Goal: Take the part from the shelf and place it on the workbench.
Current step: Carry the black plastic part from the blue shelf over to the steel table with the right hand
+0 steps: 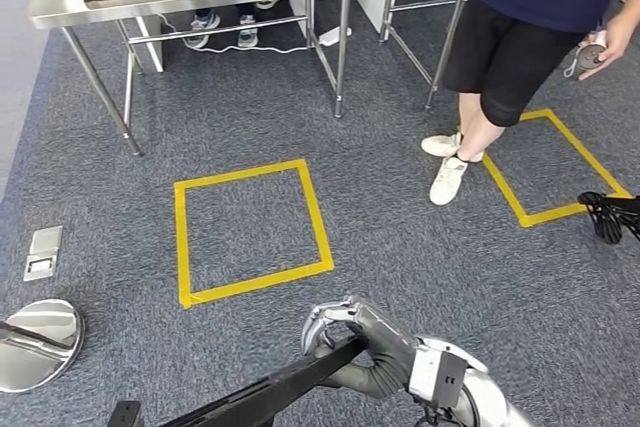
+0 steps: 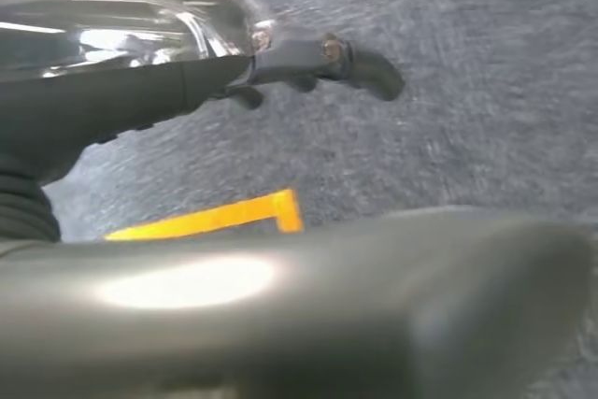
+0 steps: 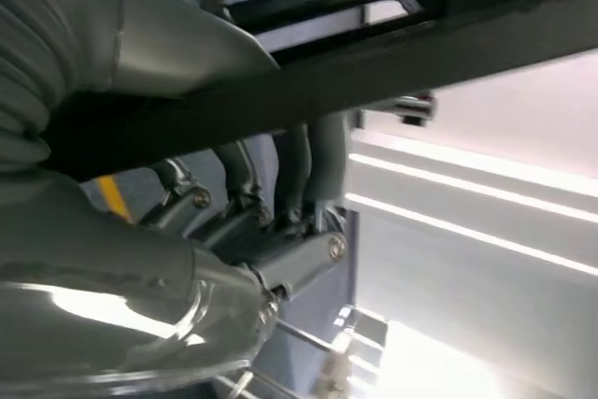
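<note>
One long black metal part (image 1: 256, 392) is clasped at its end by the right robot hand (image 1: 355, 337) low over the carpet, the shelf pickup apparently done, and placing it on the steel counter (image 1: 45, 2) ahead remains.

**Silver arms, dark jointed hands**

The right hand (image 1: 355, 342) has dark grey fingers with shiny silver metal links near the tips, and a grey ribbed cover behind the palm. A white, boxy block sits at the wrist, with thin dark cables under it, and the forearm beyond it is polished silver. Small round screws (image 3: 337, 247) fasten the metal finger links. The left hand (image 2: 211, 81) has a thick, smooth grey thumb (image 2: 296, 296), dark slim fingers (image 2: 370, 70), a brass-coloured screw and a glossy silver shell.
</note>
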